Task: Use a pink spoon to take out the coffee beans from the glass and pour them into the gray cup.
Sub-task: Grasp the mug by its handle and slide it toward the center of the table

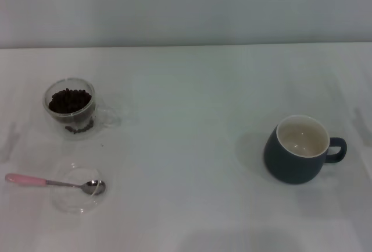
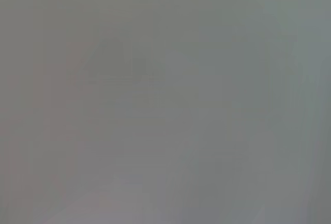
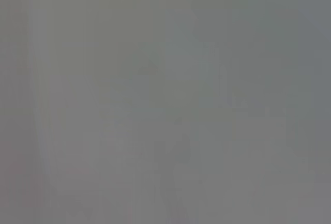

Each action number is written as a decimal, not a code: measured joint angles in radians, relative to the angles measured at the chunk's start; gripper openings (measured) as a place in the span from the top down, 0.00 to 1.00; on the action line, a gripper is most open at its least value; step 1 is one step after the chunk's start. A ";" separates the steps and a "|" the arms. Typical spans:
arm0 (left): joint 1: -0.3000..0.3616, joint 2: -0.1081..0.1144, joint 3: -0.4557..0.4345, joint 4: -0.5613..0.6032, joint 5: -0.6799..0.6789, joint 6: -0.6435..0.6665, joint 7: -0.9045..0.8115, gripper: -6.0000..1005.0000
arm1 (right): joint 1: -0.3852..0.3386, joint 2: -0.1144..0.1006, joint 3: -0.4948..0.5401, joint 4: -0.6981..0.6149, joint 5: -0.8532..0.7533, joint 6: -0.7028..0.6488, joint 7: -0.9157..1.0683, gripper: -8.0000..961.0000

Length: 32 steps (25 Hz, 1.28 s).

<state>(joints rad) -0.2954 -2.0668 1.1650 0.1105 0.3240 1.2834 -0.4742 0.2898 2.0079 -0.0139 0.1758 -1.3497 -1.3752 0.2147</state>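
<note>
Starting calls for pinching the pink spoon (image 1: pixel 55 182) by its handle (neither gripper shows, but both are open), lifting it level off the clear dish (image 1: pixel 75 201).

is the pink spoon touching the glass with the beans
Apart. The head view shows bare table between the pink spoon and the glass.

Soft even light; wrist views blank gray.
</note>
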 joint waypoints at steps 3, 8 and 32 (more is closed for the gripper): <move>-0.004 -0.002 0.010 0.000 0.017 0.000 -0.002 0.11 | 0.012 0.000 0.004 -0.012 -0.013 0.003 0.000 0.09; 0.030 -0.005 0.012 -0.004 0.046 0.003 -0.016 0.11 | 0.034 0.000 0.010 -0.026 -0.016 0.012 0.000 0.09; 0.038 -0.007 0.004 -0.004 0.036 0.026 -0.037 0.11 | -0.188 0.002 -0.267 -0.016 -0.020 -0.160 0.051 0.09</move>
<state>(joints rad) -0.2576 -2.0738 1.1690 0.1061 0.3603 1.3099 -0.5116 0.1017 2.0098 -0.2812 0.1597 -1.3699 -1.5348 0.2661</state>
